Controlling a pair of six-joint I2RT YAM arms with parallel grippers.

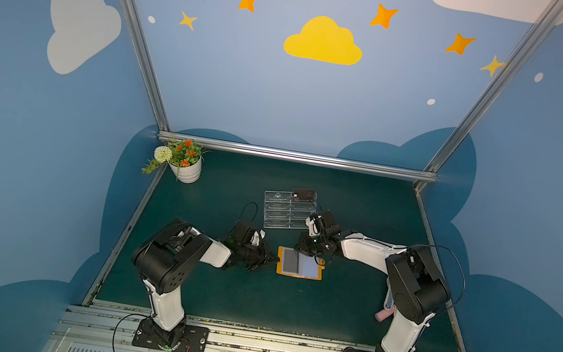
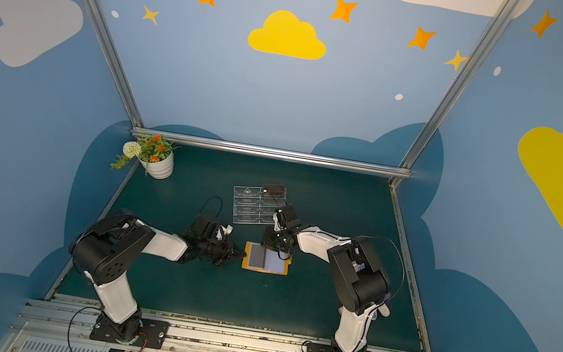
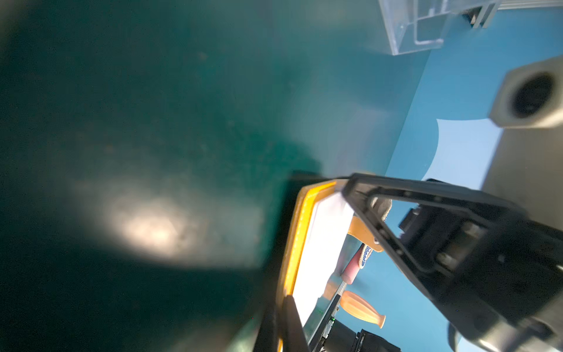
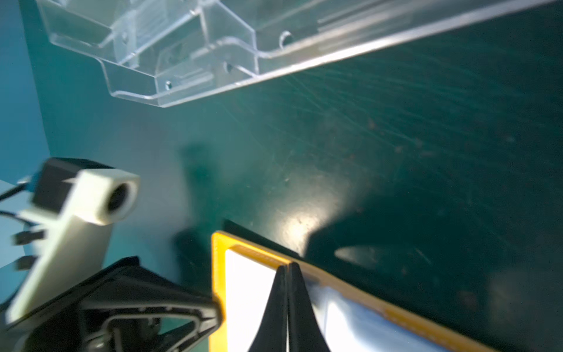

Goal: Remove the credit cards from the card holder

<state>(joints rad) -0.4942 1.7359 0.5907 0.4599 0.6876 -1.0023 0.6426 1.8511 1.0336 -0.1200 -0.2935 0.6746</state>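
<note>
The orange card holder (image 1: 297, 274) lies open between both closed grippers: left gripper (image 1: 273, 259) at its left edge, right gripper (image 4: 288, 268) at its far rim, neither visibly holding a card. One dark credit card (image 1: 303, 194) rests on the acrylic stand (image 1: 282, 211); others may remain sleeved.

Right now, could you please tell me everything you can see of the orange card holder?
The card holder is an orange-yellow booklet lying open on the green mat, in front of the clear acrylic stand. Its clear sleeve pages look grey on one half, pale blue-white on the other; a small tab juts from its right edge. The shut left gripper meets its left edge, and the shut right gripper tips onto its far edge.
</note>
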